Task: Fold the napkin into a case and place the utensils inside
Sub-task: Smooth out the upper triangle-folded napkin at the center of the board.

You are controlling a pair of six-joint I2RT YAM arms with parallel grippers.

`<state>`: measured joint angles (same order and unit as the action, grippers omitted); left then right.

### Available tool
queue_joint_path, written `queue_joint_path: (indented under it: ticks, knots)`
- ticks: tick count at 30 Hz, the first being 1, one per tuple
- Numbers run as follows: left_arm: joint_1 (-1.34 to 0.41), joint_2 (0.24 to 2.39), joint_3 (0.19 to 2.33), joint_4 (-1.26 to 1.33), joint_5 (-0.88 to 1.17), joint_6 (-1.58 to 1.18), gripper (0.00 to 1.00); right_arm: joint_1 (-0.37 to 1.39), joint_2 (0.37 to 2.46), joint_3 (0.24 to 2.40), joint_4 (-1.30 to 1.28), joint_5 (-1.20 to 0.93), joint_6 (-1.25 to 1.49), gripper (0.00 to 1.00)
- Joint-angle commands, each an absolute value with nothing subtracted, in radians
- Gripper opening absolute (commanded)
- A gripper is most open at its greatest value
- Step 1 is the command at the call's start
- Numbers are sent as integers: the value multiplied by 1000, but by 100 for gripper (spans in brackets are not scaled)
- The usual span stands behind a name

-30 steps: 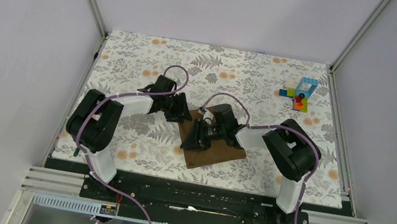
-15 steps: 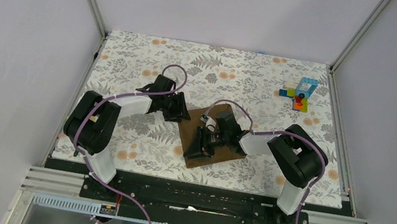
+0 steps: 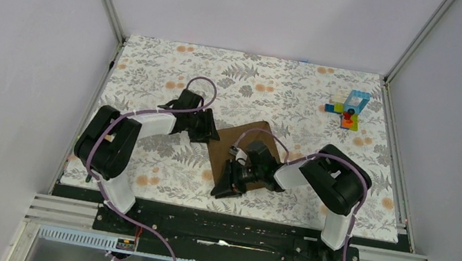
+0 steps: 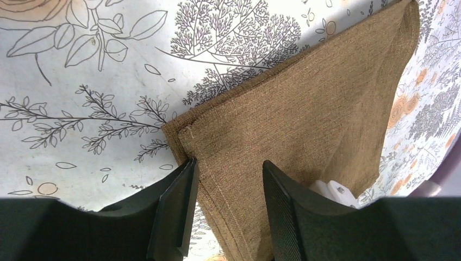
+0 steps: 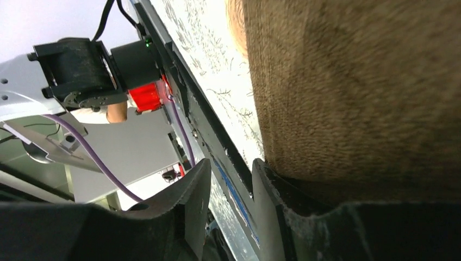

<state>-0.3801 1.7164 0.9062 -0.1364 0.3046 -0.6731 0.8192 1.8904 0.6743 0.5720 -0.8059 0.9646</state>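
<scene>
The brown napkin (image 3: 256,138) lies folded on the floral covering, in the middle between the two arms. My left gripper (image 3: 205,132) is at its left corner. In the left wrist view the left gripper (image 4: 228,162) is open and straddles that corner of the napkin (image 4: 304,98), which lies flat under the gap. My right gripper (image 3: 225,186) is at the napkin's near corner. In the right wrist view the right gripper (image 5: 231,161) is open with nothing between its fingers, and the napkin (image 5: 353,81) rests against the outer side of one finger. The utensils are mostly hidden under my left arm.
A small stack of colourful toy blocks (image 3: 350,111) stands at the far right of the floral covering (image 3: 277,85). The black base rail (image 3: 227,224) runs along the near edge, just in front of the right gripper. Grey walls close in the left, right and back.
My right gripper has drawn back toward the near edge, from over the napkin's middle to its near corner, uncovering the napkin's far part. The left gripper has stayed at the left corner.
</scene>
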Motion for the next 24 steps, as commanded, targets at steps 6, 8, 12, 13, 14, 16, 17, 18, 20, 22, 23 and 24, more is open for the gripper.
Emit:
queue_joint_path:
  ticks: [6, 8, 12, 13, 14, 16, 17, 18, 20, 22, 23, 24]
  knots:
    - [-379, 1632, 946, -224, 191, -609, 54, 844, 1723, 762, 327, -729, 825, 50]
    - [-382, 1576, 964, -252, 201, -610, 58, 843, 1665, 844, 178, -680, 735, 56]
    - [-392, 1468, 985, -317, 204, -612, 66, 805, 1592, 1011, -93, -523, 577, 65]
    - [-394, 1444, 982, -328, 211, -615, 68, 782, 1587, 1045, -135, -490, 550, 68]
    - [-399, 1424, 974, -331, 224, -620, 70, 747, 1587, 1075, -169, -470, 535, 71]
    - [-415, 1394, 951, -323, 267, -637, 72, 667, 1593, 1129, -212, -458, 527, 75]
    - [-425, 1386, 934, -313, 296, -651, 71, 627, 1597, 1145, -214, -458, 524, 75]
    - [-438, 1377, 913, -291, 324, -669, 70, 589, 1600, 1157, -215, -449, 522, 76]
    - [-461, 1358, 854, -241, 363, -707, 67, 517, 1623, 1185, -214, -428, 516, 76]
    - [-486, 1341, 806, -215, 354, -733, 64, 462, 1668, 1226, -218, -432, 510, 75]
    - [-498, 1338, 785, -199, 353, -746, 62, 441, 1694, 1246, -218, -438, 507, 75]
    - [-514, 1338, 763, -175, 360, -760, 60, 426, 1727, 1271, -218, -438, 501, 75]
